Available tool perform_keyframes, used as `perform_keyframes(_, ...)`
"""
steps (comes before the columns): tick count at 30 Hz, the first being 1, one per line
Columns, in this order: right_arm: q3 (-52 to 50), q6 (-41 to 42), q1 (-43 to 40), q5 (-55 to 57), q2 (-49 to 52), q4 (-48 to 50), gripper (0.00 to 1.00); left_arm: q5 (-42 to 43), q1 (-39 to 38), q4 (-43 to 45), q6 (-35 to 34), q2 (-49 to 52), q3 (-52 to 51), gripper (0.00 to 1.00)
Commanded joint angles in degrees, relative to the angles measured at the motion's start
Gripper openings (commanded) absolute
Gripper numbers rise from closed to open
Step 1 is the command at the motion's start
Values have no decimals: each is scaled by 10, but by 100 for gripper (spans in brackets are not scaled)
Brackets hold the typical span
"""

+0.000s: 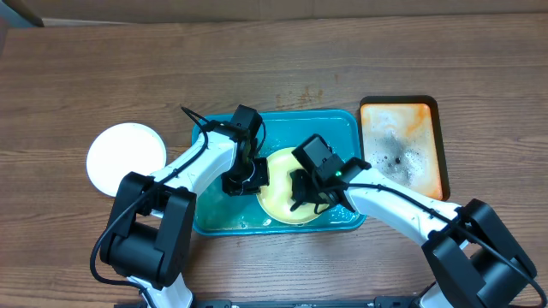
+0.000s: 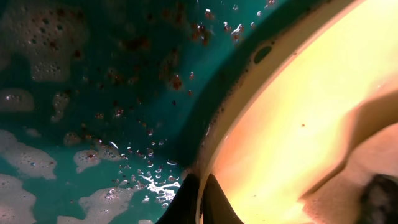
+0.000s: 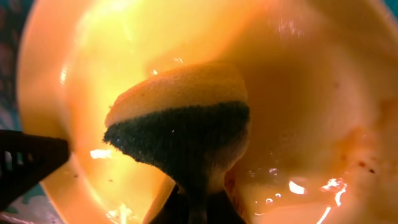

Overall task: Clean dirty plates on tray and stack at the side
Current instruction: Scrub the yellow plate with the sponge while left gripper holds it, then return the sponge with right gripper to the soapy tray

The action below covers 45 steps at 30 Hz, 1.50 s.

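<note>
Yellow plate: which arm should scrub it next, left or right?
Right. The right gripper is shut on the sponge, which is right over the plate. The left gripper is busy pinching the plate's rim, probably to hold it steady.

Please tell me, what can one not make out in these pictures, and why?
- Overhead: the right gripper and its arm cover the centre of the yellow plate; any smears there cannot be judged.
- Right wrist: the sponge hides the plate surface beneath it.
- Left wrist: the left gripper is cut off by the bottom edge.
- Overhead: the white plate is too small to tell whether it is one or a stack.
</note>
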Motion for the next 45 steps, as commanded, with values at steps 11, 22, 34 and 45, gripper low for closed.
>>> perform_keyframes(11,-19,48,-17,85,-2,8,4,-24,0,-3,-3,8,-10,4)
perform_keyframes(22,-19,14,-97,85,-2,-52,4,-24,0,-8,-3,8,-10,4)
perform_keyframes(34,104,-92,-108,96,-41,-143,4,-24,0,-10,-3,8,-10,4)
perform_keyframes(45,162,-93,-188,96,-76,-225,4,-25,7,-26,-12,0,3,4)
